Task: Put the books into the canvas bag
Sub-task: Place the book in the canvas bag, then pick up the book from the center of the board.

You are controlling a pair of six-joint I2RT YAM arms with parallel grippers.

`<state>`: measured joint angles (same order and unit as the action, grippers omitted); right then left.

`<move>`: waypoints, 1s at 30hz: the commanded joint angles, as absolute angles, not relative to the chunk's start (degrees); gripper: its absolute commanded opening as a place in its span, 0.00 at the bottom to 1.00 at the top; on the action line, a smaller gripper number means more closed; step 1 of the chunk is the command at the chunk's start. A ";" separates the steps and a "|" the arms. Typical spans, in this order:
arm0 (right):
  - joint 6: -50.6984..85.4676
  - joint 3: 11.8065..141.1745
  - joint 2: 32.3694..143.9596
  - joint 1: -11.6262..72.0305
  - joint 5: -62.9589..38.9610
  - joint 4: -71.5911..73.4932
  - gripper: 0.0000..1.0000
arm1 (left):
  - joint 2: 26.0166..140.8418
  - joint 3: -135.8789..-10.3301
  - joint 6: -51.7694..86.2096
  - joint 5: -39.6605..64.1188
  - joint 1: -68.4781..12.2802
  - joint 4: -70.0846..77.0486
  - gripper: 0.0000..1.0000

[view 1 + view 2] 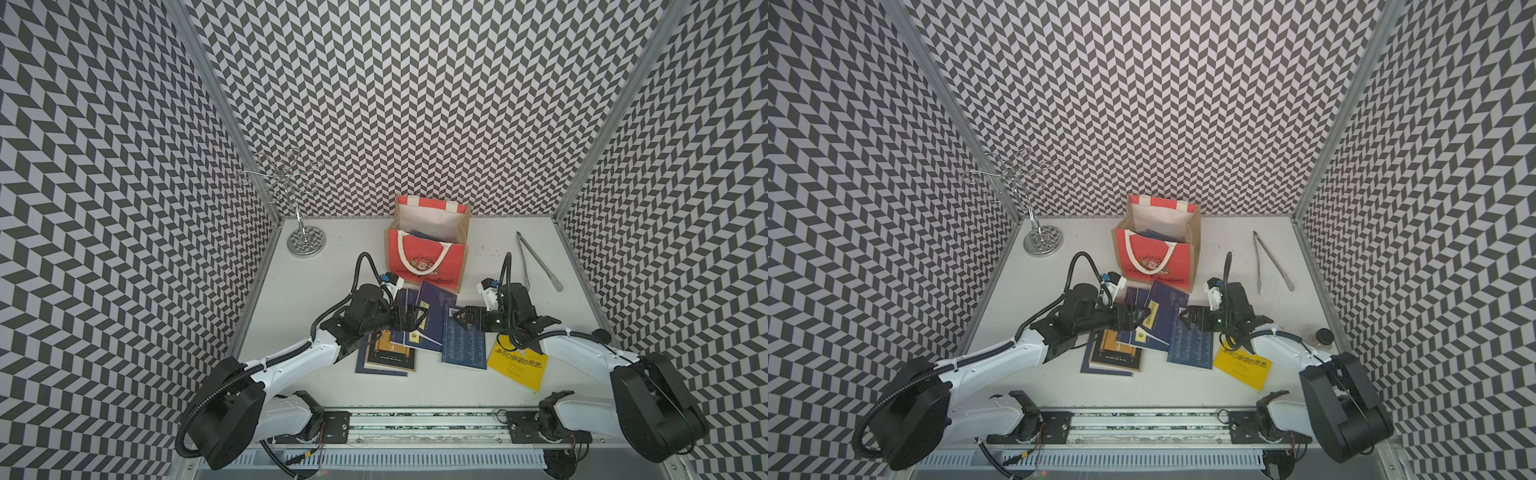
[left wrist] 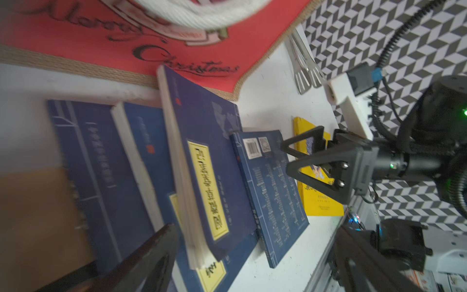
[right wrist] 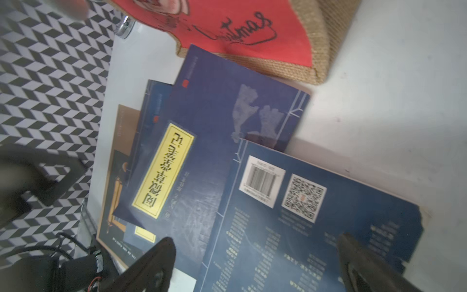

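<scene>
A wire stand (image 1: 306,243) fills the back left corner of the table (image 1: 415,390). Tongs (image 1: 540,262) lie near the right wall, and a small dark-lidded jar (image 1: 1323,336) sits at the right edge just beside the right arm (image 1: 582,347). All three are well apart from the books (image 1: 424,332).

The books are spread in a loose, overlapping pile mid-table, right in front of the bag (image 1: 428,262). A labelled book (image 1: 438,316) lies on top, tilted, with its far corner reaching the bag's foot. A barcode book (image 1: 465,345) lies face down just to its right. A yellow book (image 1: 517,368) lies partly under the right arm. A tan book (image 1: 390,353) rests on another navy one beneath the left arm (image 1: 291,359).

Both arms reach in from the front rail with elbows out to the sides and forearms turned inward. Their tips face each other low over the pile.

The left end effector (image 1: 419,318) is spread wide in the air above the labelled book and holds nothing. It does not touch the book. The right end effector (image 2: 285,159) is also wide and holding nothing, poised over the barcode book.

The bag stands upright at the back with its mouth open, and one rope handle hangs down its red front. Some navy books (image 1: 419,235) are already inside.
</scene>
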<state>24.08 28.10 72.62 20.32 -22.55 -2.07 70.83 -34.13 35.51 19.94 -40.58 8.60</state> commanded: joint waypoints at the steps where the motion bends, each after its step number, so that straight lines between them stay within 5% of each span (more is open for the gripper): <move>1: 28.53 26.46 70.47 19.97 -13.98 -0.08 1.00 | 71.57 -34.18 34.78 25.27 -43.30 13.51 0.95; 9: 27.65 25.59 73.44 18.63 -12.42 -1.88 1.00 | 77.07 -35.07 35.85 28.47 -46.42 16.66 0.95; 20: 27.59 21.61 77.67 21.13 -25.32 10.03 0.99 | 88.38 -39.15 37.94 26.25 -46.08 11.50 0.95; 30: 28.01 18.50 77.01 24.77 -28.80 14.63 0.99 | 84.93 -33.77 43.12 22.91 -46.08 6.16 0.94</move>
